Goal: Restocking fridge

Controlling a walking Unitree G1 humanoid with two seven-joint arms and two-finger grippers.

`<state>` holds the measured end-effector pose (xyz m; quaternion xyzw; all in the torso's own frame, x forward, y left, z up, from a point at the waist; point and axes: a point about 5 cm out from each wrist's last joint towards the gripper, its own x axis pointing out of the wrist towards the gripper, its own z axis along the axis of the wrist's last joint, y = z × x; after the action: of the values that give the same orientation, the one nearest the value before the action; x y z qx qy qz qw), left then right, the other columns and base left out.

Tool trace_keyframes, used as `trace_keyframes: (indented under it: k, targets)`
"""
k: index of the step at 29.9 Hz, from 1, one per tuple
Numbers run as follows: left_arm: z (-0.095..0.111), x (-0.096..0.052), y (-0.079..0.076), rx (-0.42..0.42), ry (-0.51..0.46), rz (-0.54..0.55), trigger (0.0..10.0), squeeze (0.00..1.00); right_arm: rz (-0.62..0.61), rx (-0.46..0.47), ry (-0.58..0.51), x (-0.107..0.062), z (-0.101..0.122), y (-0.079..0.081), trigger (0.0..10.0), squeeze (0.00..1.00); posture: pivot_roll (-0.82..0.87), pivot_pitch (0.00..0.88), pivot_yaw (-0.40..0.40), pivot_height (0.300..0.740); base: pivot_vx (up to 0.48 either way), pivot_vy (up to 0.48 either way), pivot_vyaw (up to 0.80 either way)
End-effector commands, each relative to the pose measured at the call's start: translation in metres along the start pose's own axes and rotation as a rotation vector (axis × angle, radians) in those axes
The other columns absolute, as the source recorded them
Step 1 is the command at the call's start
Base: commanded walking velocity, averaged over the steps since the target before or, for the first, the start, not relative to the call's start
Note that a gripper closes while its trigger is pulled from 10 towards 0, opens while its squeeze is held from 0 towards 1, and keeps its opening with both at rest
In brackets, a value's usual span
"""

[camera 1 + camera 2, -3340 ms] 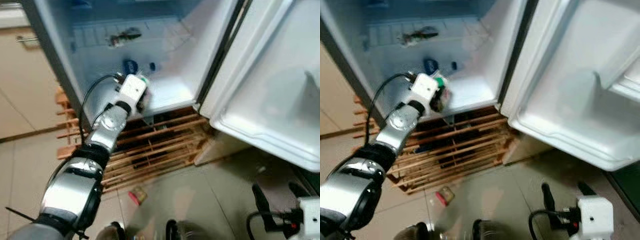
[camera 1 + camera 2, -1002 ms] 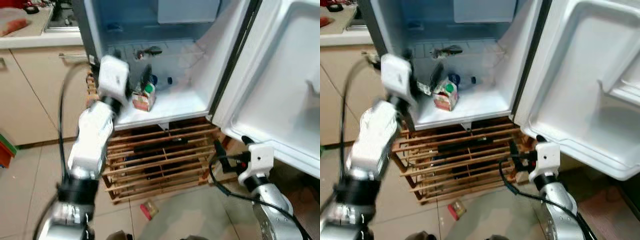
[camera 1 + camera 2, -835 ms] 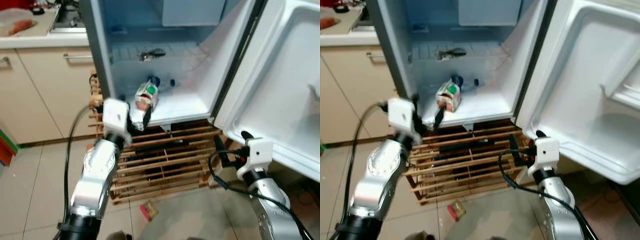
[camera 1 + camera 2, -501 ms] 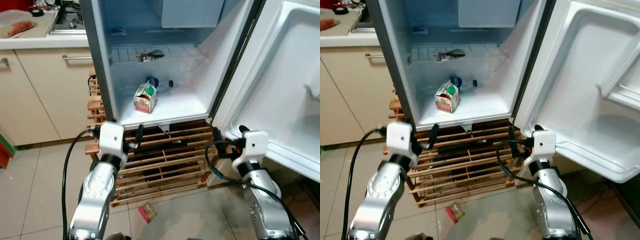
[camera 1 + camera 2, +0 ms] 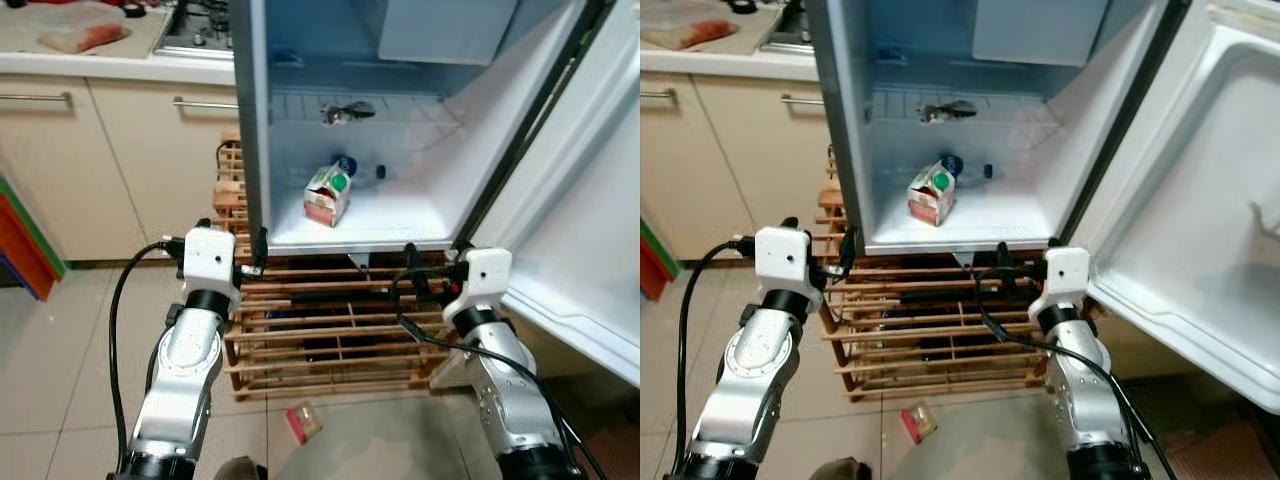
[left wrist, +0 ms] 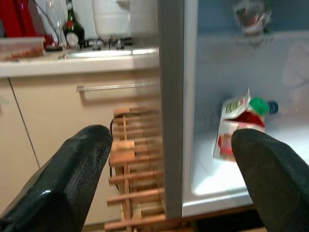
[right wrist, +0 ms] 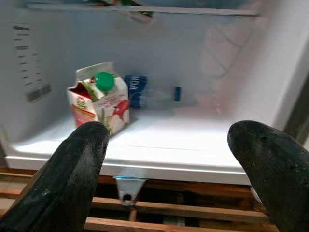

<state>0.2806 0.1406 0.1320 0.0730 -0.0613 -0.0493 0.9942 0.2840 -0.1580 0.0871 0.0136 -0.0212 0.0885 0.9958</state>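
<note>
A red-and-white carton [image 5: 327,194] with a green cap stands upright on the bottom shelf of the open fridge [image 5: 420,215]. A water bottle [image 7: 149,94] lies right behind it. My left gripper [image 5: 232,242] is open and empty. It hangs below and outside the fridge's left wall, well short of the carton [image 6: 237,126]. My right gripper [image 5: 428,266] is also open and empty. It sits just under the shelf's front edge, to the right of the carton [image 7: 99,102].
The fridge door [image 5: 590,200] swings wide at the right. A wooden slatted rack [image 5: 330,330] sits under the fridge. A small red packet [image 5: 303,422] lies on the tiled floor. Beige cabinets [image 5: 100,150] and a counter stand at the left. A small item [image 5: 345,112] lies on the wire shelf.
My left gripper has let go of the carton, leaving it on the shelf, and drawn back out of the fridge. The right arm has risen toward the shelf edge. The camera shifted.
</note>
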Motion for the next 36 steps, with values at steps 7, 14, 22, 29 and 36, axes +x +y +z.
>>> trace_keyframes:
  k: [7,14,22,29,36]
  targets:
    - [-0.003,-0.001,-0.013,0.041,0.004,-0.103,10.0,0.00,-0.003,-0.021,0.003,0.002,-0.002,-0.004,10.0,0.10,0.04,0.000,-0.065,0.740,0.000,0.000,0.53]
    - [-0.003,0.003,-0.014,0.036,0.003,-0.111,10.0,0.00,0.018,-0.028,0.010,0.003,-0.004,-0.003,10.0,0.17,0.05,0.000,-0.070,0.740,0.000,0.000,0.51]
    - [-0.004,0.006,-0.018,0.033,0.022,-0.121,10.0,0.00,0.001,-0.008,0.012,0.006,-0.005,-0.005,10.0,0.11,0.05,0.000,-0.065,0.740,0.000,0.000,0.25]
    - [-0.007,0.008,-0.017,0.025,0.040,-0.110,10.0,0.00,-0.001,-0.004,0.011,0.004,-0.006,-0.003,10.0,0.11,0.04,0.000,-0.056,0.740,-0.038,0.000,0.00]
    - [-0.007,0.010,-0.016,0.025,0.044,-0.091,10.0,0.00,0.000,-0.005,0.009,0.002,-0.006,-0.003,10.0,0.11,0.03,0.000,-0.058,0.740,-0.261,0.000,0.00]
